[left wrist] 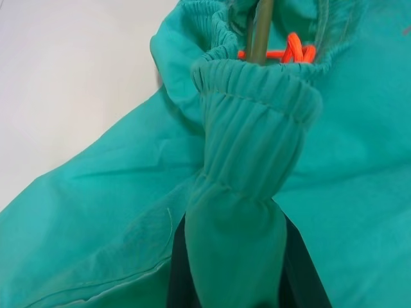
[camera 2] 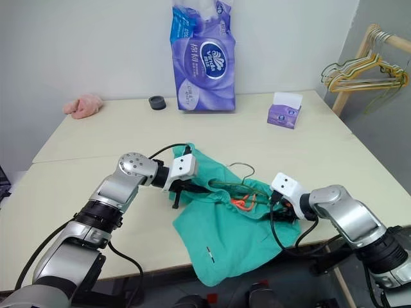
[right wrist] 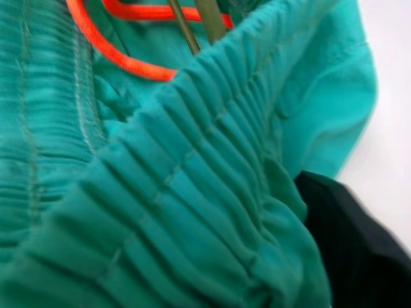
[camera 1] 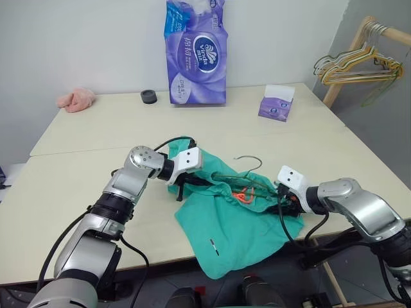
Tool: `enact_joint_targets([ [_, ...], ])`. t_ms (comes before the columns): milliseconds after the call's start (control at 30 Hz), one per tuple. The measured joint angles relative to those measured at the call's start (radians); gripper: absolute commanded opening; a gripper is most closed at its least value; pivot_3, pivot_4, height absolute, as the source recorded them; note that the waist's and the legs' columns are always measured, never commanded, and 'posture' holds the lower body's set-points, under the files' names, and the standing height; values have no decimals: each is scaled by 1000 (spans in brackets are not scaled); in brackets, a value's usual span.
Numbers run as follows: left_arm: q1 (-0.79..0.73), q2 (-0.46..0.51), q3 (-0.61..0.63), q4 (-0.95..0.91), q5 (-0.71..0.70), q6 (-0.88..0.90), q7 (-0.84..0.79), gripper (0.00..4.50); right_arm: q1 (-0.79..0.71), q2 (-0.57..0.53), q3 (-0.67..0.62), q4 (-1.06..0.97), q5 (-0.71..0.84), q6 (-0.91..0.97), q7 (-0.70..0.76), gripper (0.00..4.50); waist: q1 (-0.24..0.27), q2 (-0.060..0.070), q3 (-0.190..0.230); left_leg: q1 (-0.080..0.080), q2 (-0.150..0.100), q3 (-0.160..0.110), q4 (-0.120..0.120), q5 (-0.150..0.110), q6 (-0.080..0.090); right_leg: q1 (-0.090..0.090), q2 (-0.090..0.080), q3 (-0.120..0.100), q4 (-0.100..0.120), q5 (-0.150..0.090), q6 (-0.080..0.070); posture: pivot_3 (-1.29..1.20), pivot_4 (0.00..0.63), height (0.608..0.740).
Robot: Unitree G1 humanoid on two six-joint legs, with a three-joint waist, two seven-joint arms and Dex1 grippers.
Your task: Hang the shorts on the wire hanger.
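The teal-green cloth shorts point(camera 1: 241, 228) looked soft and matt, with a ribbed, gathered waistband and an orange woven cord point(camera 1: 242, 195). The thin pale metal wire hanger point(camera 1: 249, 168) had a dull shine. The beige table point(camera 1: 96, 138) was smooth and matt. The purple plastic tissue pack point(camera 1: 196, 54) was glossy. The small pink cloth point(camera 1: 76, 100) looked fluffy.
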Motion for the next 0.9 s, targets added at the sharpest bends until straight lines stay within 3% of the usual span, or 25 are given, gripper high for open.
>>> enact_joint_targets([
  [200,13,5,6,-11,-15,16,-4,0,-19,25,-9,3,4,9,18,160,0,0,0,0,0,-1,0,0,0,0,0,-1,0,0,0,-160,28,740],
  [233,12,11,14,-11,-15,16,-3,0,-19,25,-8,-11,10,11,31,10,0,0,0,0,0,-1,0,0,0,0,0,-1,0,0,0,-160,28,740],
  [400,13,15,46,-11,-21,15,-2,0,-19,12,-25,-70,36,47,52,10,1,0,0,0,-1,-1,0,0,0,0,-2,-1,0,0,0,-162,25,740],
  [733,-3,-33,130,70,-109,79,10,2714,-16,-75,-142,-223,120,122,83,0,1,0,0,0,-2,-2,0,0,0,0,-3,-3,0,0,0,-174,26,740],
  [900,-94,-24,218,204,-171,145,16,2714,21,-146,-203,-256,153,136,96,0,0,0,0,-1,-2,-2,0,0,0,0,-3,-3,0,0,0,-183,25,740],
])
